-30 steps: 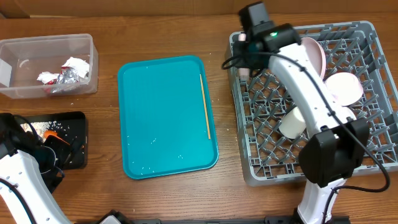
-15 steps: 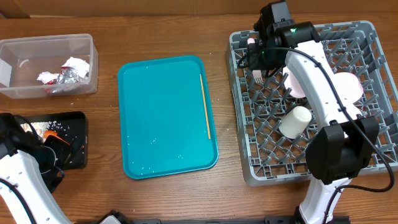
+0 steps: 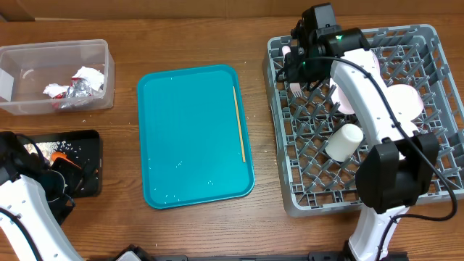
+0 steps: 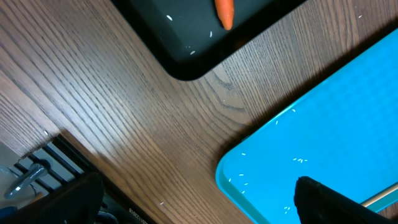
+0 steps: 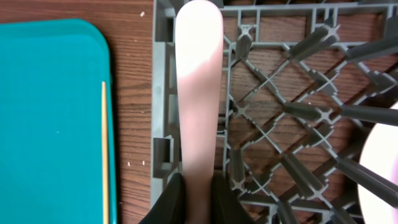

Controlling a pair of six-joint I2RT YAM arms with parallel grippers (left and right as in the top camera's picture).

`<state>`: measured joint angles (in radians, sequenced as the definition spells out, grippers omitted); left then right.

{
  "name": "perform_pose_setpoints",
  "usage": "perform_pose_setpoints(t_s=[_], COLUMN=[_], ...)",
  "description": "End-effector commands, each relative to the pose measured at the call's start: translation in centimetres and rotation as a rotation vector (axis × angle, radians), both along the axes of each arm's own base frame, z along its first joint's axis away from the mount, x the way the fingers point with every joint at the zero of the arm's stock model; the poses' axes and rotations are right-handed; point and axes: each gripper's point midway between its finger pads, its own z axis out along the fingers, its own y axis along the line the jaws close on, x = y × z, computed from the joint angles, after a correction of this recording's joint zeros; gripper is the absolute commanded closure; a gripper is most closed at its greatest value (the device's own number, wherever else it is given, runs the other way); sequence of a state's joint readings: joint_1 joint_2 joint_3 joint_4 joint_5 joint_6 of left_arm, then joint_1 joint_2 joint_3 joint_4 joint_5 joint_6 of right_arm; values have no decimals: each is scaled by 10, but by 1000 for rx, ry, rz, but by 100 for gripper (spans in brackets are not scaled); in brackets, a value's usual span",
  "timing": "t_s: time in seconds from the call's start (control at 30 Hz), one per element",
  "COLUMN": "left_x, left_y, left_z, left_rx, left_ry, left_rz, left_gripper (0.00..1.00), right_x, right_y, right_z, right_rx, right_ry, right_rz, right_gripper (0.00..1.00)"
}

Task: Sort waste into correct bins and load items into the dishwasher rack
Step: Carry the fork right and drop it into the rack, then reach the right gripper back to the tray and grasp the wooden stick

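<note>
My right gripper [image 3: 299,64] [image 5: 198,180] is shut on a pale pink fork [image 5: 199,93], held upright over the back-left corner of the grey dishwasher rack [image 3: 428,43] [image 5: 161,93]. A white bowl [image 3: 402,101] and a white cup [image 3: 344,141] lie in the rack. Another white dish [image 3: 344,98] shows partly under the arm. The thin wooden chopstick [image 3: 239,123] [image 5: 104,149] lies on the teal tray. My left gripper [image 3: 65,172] [image 4: 202,202] is open and holds nothing, beside the black tray [image 3: 87,141] [image 4: 186,56] with the carrot [image 4: 224,12]. The clear tub [image 3: 54,45] holds napkins and foil wrapper [image 3: 76,87].
The flat teal tray [image 3: 188,138] [image 4: 323,124] lies in the middle of the table between the bins and the rack, with small white crumbs on it. Upright pegs fill the rack floor around the dishes. Bare wood separates the tray from the rack's left wall.
My right gripper has carried the fork a little to the right over the rack's back-left corner and is still moving. The left arm has not moved.
</note>
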<state>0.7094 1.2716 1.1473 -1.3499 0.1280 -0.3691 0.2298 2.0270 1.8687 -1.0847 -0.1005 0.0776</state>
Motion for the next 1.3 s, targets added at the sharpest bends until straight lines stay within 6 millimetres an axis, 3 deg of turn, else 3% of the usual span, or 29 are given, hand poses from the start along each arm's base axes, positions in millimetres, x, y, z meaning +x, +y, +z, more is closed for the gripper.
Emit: perform_pose_setpoints(t_s=[0.0,0.1,0.17,0.2,0.23,0.3,0.4,0.6,0.7,0.97,1.1,1.27], left_x=[3,3,3,3,3,3,3,3,3,3,3,3], left_y=[2,2,2,2,2,2,2,2,2,2,2,2], left_z=[9,9,9,9,9,9,9,9,9,9,9,9], left_rx=[14,14,14,14,14,14,14,14,14,14,14,14], left_ry=[-35,-35,-35,-35,-35,-35,-35,-35,-35,-35,-35,-35], left_rz=[24,24,24,24,24,24,24,24,24,24,24,24], left_gripper=[0,0,0,0,0,0,0,0,0,0,0,0], right_x=[1,2,2,2,2,1,-2,-5,-8,-21,-37,-54], right_y=[2,2,3,3,3,2,5,13,12,18,43,102], right_z=[-21,-27,-28,-28,-28,-29,-29,-23,-9,53,78,89], right_rx=[-3,-6,-5,-5,-4,-4,8,29,52,140,174,219], right_ry=[43,53,51,51,53,59,70,67,69,-1,-40,-78], right_rz=[11,11,10,10,7,4,9,22,-41,-167,-134,5], right_gripper=[89,85,67,48,38,23,11,0,0,0,0,0])
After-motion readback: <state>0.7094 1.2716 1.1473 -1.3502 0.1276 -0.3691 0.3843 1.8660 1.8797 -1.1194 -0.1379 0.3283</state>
